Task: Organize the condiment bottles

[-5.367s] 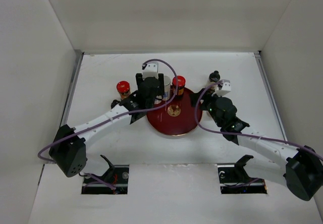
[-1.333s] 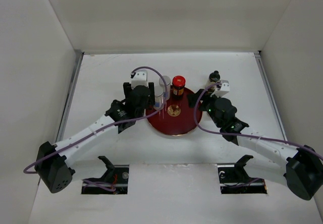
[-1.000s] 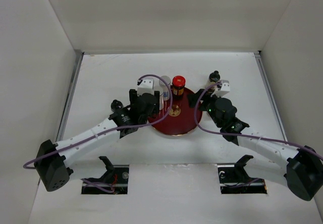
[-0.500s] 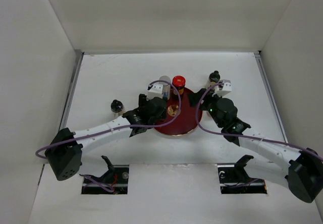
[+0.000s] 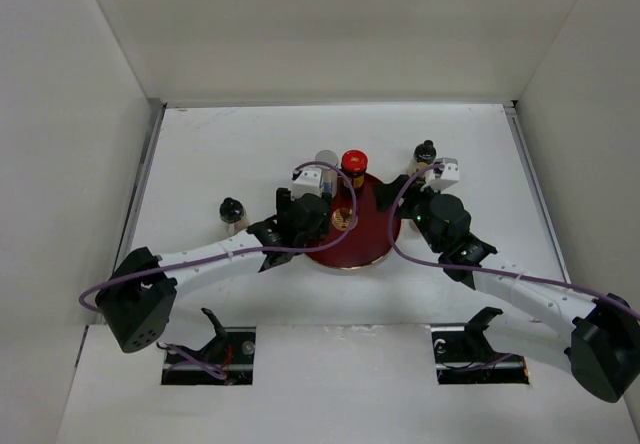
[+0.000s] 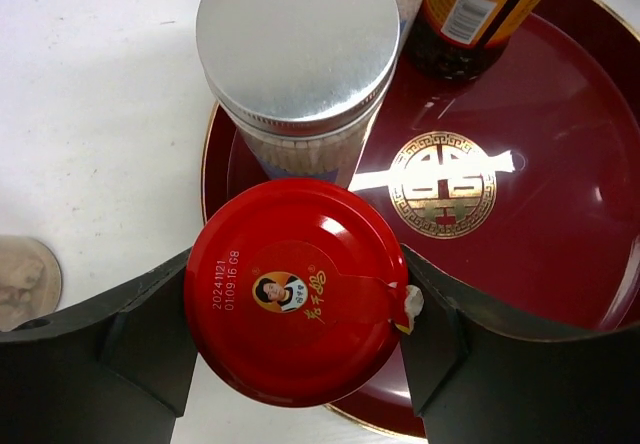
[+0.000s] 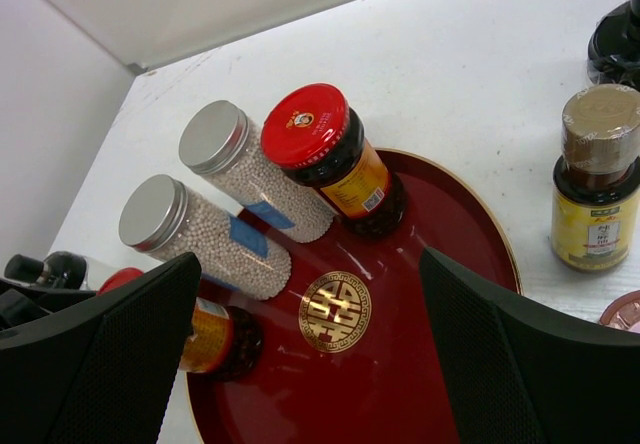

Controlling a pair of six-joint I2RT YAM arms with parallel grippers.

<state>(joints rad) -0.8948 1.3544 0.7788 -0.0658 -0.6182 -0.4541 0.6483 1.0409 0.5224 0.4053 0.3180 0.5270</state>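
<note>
- Mid-counter sits the dark red tray (image 5: 350, 249), the collecting spot. I'd call the job roughly half done: three jars stand on it and a fourth is held at its rim.
- right gripper (image 7: 310, 359): hangs over the tray's right side, fingers spread wide, nothing between them.
- left gripper (image 6: 300, 294): clamped on a red-lidded jar (image 6: 290, 309) over the tray's near-left rim. Can't tell if its base has touched down.
- Two silver-lidded jars (image 7: 215, 136) of white beads stand on the far-left part of the tray. A second red-lidded jar (image 7: 312, 124) is just beside them.
- Leftovers, I reckon:
  - a yellow-label bottle (image 7: 598, 179) just off the tray's right side
  - a black-capped bottle (image 5: 425, 150) toward the far-right corner
  - another black-capped one (image 5: 231, 207) toward the left edge
  - a sliver of pink lid (image 7: 625, 314)
- Views:
  - the overhead shows only one silver lid, the right wrist shows both
  - I can't find the yellow-label bottle from above
  - only the left wrist shows the clamp properly
</note>
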